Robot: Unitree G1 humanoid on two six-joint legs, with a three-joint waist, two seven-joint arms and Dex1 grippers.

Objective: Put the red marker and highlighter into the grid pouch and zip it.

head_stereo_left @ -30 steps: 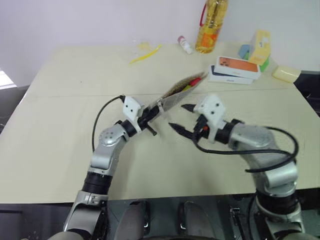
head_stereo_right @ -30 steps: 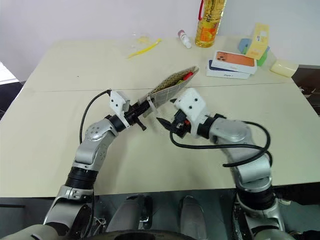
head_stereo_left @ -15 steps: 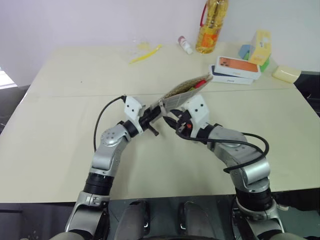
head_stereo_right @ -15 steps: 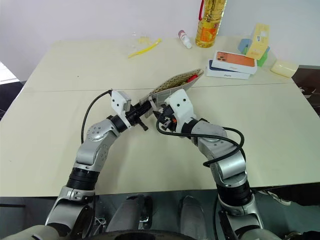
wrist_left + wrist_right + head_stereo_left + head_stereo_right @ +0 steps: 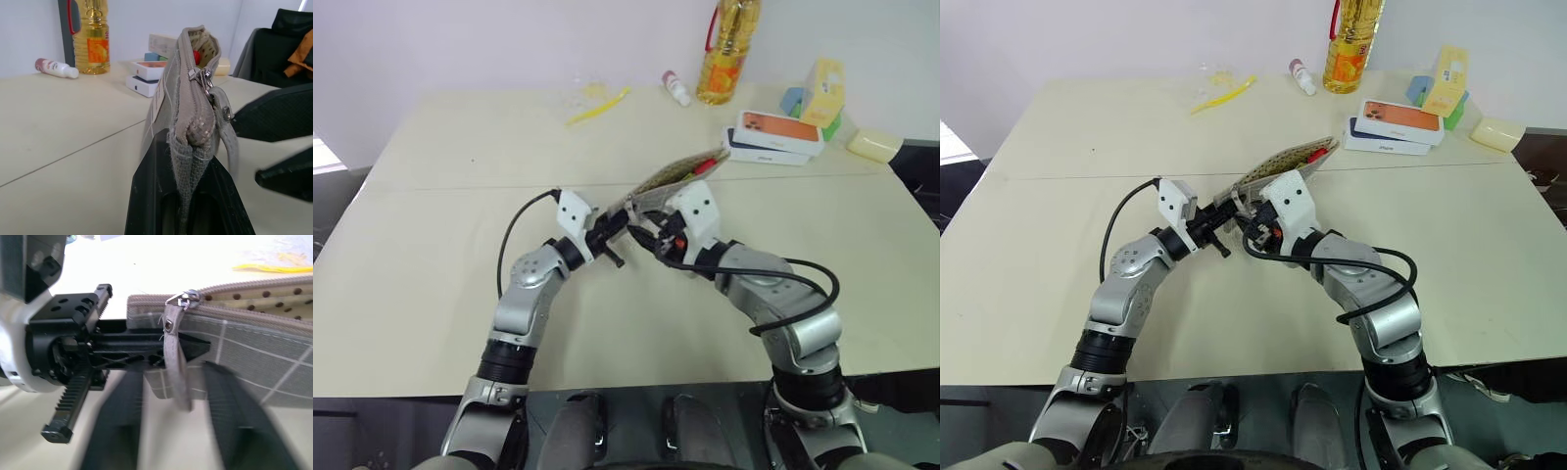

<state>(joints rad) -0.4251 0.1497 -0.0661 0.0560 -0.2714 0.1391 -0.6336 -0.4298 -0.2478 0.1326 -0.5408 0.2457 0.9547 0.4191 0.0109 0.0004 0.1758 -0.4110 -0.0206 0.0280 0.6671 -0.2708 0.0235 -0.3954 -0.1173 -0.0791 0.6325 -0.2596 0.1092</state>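
Note:
The grid pouch (image 5: 671, 181) is held up off the table, tilted, its far end open. My left gripper (image 5: 619, 227) is shut on its near corner, and the grey fabric is pinched between the black fingers (image 5: 146, 196). A red tip, the red marker (image 5: 196, 55), pokes out of the open end. The highlighter shows beside it. My right gripper (image 5: 173, 377) is right against the pouch's near end. Its fingers stand apart on either side of the grey zip pull strap (image 5: 175, 362), which hangs from the slider (image 5: 188, 297).
At the back of the table stand an oil bottle (image 5: 726, 49), stacked phone boxes (image 5: 773, 137), a yellow carton (image 5: 822, 90) and a pale yellow block (image 5: 873, 145). A white tube with a red cap (image 5: 675, 88) and a thin yellow stick (image 5: 597, 106) lie back left.
My right gripper has swung left from open air beside the pouch to its near end, and now straddles the pull strap. The left gripper has kept still with the pouch.

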